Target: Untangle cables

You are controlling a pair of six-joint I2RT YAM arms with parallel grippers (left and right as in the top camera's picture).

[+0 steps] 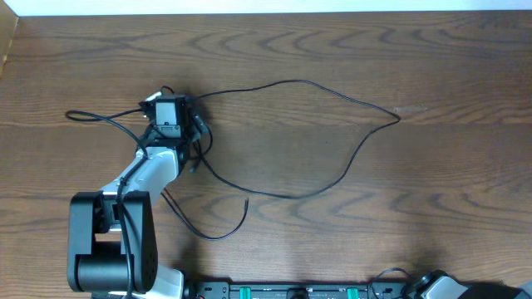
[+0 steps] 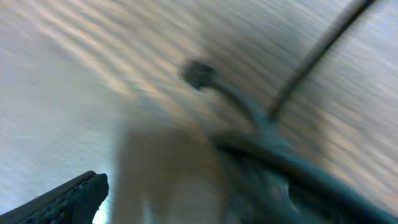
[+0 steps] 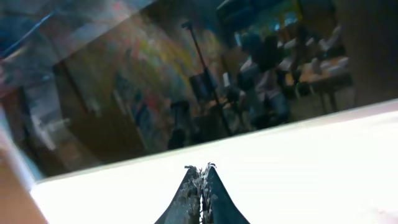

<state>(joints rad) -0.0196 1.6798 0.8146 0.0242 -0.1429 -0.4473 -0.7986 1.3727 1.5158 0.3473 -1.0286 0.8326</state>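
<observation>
The cables lie on the wooden table (image 1: 432, 191) as thin black cords. A small tangle (image 1: 196, 137) sits at the left. From it one long cord (image 1: 349, 101) loops far out to the right and back. A shorter cord (image 1: 218, 236) curls toward the front, and another end (image 1: 79, 114) trails left. My left gripper (image 1: 172, 101) hangs low over the tangle, jaws spread wide and cords seen between them. Its wrist view is blurred: one dark finger (image 2: 69, 198) at the lower left, a plug tip (image 2: 198, 73), cords (image 2: 273, 124) just ahead. My right gripper (image 3: 201, 168) is shut and empty, aimed away from the table.
The left arm's base (image 1: 108, 245) stands at the front left, and part of the right arm (image 1: 440, 287) shows at the front right edge. A rail (image 1: 283, 291) runs along the front edge. The table's far edge (image 1: 266, 13) meets a white strip.
</observation>
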